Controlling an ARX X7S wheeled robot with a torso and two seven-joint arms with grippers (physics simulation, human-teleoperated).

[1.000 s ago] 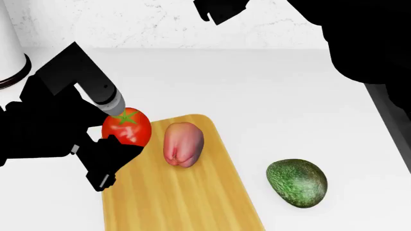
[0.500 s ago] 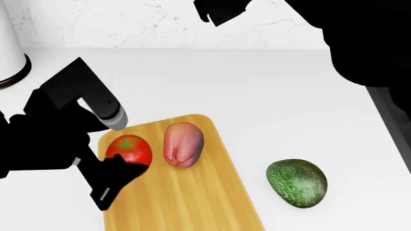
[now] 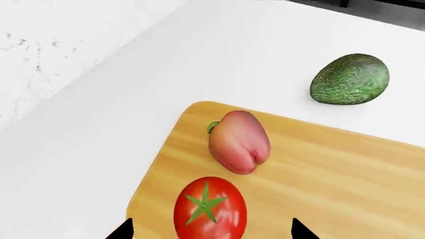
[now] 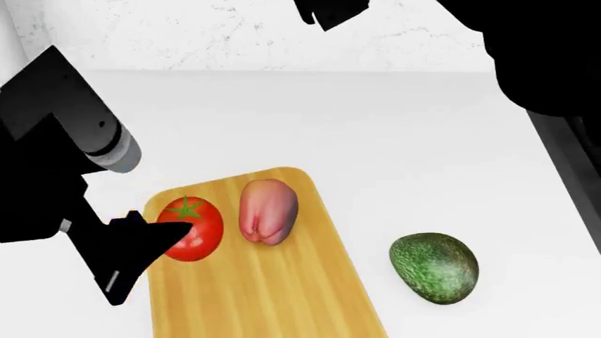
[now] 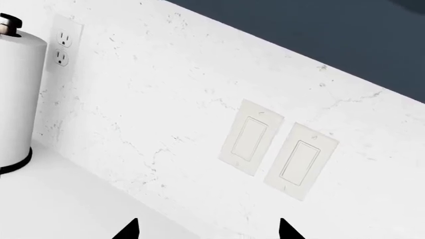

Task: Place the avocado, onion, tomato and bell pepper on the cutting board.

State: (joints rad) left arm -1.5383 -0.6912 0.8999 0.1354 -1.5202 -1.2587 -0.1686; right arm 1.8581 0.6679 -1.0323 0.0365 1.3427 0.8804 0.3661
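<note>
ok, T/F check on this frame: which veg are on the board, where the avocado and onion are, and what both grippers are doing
1. The tomato sits on the cutting board. True.
2. The bell pepper lies off the board on the counter. False: it lies on the board, right beside the tomato.
3. The avocado is on the board. False: it rests on the white counter, apart from the board's edge.
4. The left gripper clamps the tomato. False: its fingertips stand spread wide either side, clear of the tomato.
5. The right gripper is open and empty, facing the wall. True.
6. No onion shows in any view. True.
</note>
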